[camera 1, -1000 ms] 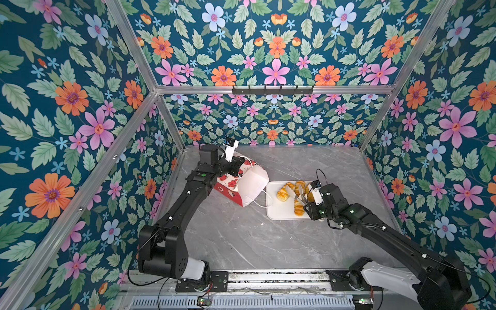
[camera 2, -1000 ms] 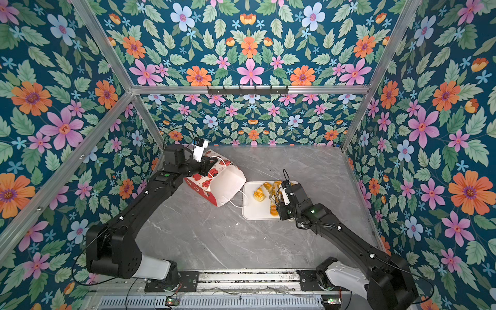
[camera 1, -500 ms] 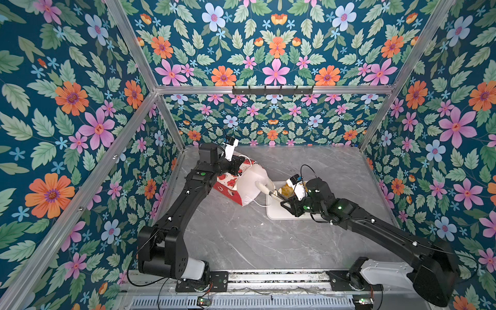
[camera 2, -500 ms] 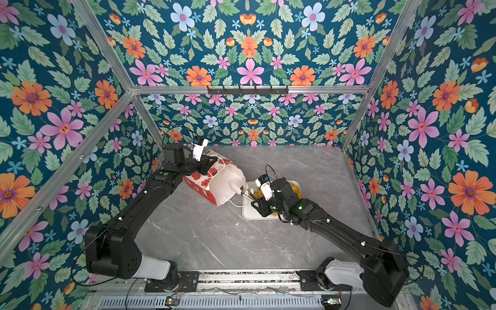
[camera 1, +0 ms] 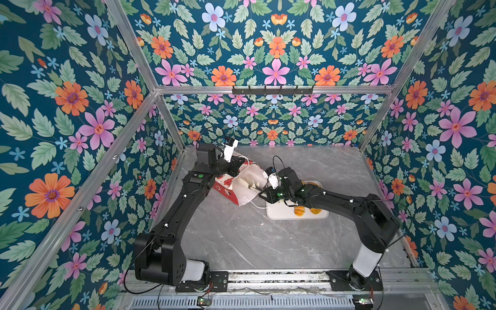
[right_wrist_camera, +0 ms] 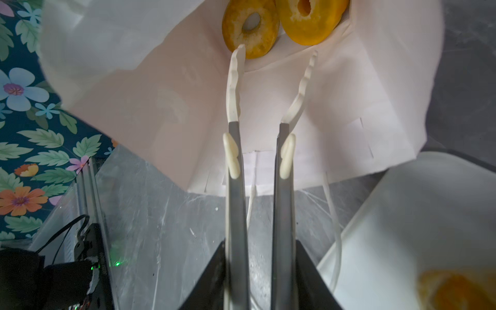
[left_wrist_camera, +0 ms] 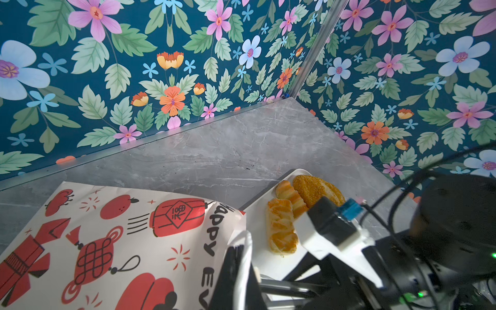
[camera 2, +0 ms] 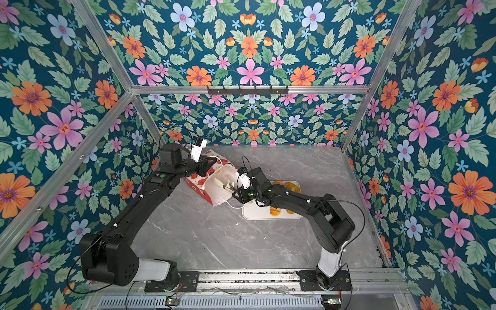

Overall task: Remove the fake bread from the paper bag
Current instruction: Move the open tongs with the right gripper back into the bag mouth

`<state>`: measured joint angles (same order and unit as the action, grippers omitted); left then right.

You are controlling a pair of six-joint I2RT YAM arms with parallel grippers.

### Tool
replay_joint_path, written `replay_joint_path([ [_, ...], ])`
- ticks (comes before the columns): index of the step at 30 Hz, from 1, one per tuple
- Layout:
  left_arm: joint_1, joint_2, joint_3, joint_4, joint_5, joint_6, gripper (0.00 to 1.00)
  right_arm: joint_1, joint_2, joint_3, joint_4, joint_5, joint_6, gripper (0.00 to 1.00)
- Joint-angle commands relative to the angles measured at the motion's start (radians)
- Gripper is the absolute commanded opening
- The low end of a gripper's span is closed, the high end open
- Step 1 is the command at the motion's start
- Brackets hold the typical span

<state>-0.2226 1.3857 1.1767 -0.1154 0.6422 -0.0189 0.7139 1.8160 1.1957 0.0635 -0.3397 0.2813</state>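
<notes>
Item, left claw (left_wrist_camera: 239,249): closed tight, pinching the upper rim of the paper bag (camera 1: 227,185) at roughly 12 o'clock of the bag in both top views. Item, paper bag: red and white printed outside, white inside, resting on the grey tabletop (camera 1: 241,236) at about 10 o'clock of its centre, mouth turned toward 4 o'clock, one white cord handle trailing onto the tabletop. Item, fake bread, two pieces inside the bag: a pale bagel (right_wrist_camera: 265,32) and a glossy ring bun (right_wrist_camera: 303,29), side by side and touching, deep in the white interior. Item, right claw (right_wrist_camera: 279,49): long tong-like fingers reaching in through the bag's mouth, parted with a clear gap, nothing between them; one tip lay against the bagel's rim, the other just short of the ring bun. Item, white tray (camera 1: 281,213): at 3 o'clock of the bag, just beside its mouth. Item, fake bread, three pieces on the tray: flaky pastry (left_wrist_camera: 281,230), long ridged loaf (left_wrist_camera: 291,194), oval seeded loaf (left_wrist_camera: 314,189), lying close together.
</notes>
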Motion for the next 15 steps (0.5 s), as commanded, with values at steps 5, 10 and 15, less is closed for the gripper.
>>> replay_joint_path([
  [5,0.001,-0.011,-0.002,-0.007,0.027,0.006,0.0,0.0,0.121,0.106,0.1,0.041,0.004,0.37],
  [10,0.001,-0.015,-0.003,0.0,0.034,-0.001,0.0,0.0,0.193,0.168,0.094,0.069,0.008,0.37],
  [15,0.002,-0.01,-0.009,0.023,0.049,-0.02,0.0,-0.001,0.234,0.191,0.126,0.115,0.028,0.38],
])
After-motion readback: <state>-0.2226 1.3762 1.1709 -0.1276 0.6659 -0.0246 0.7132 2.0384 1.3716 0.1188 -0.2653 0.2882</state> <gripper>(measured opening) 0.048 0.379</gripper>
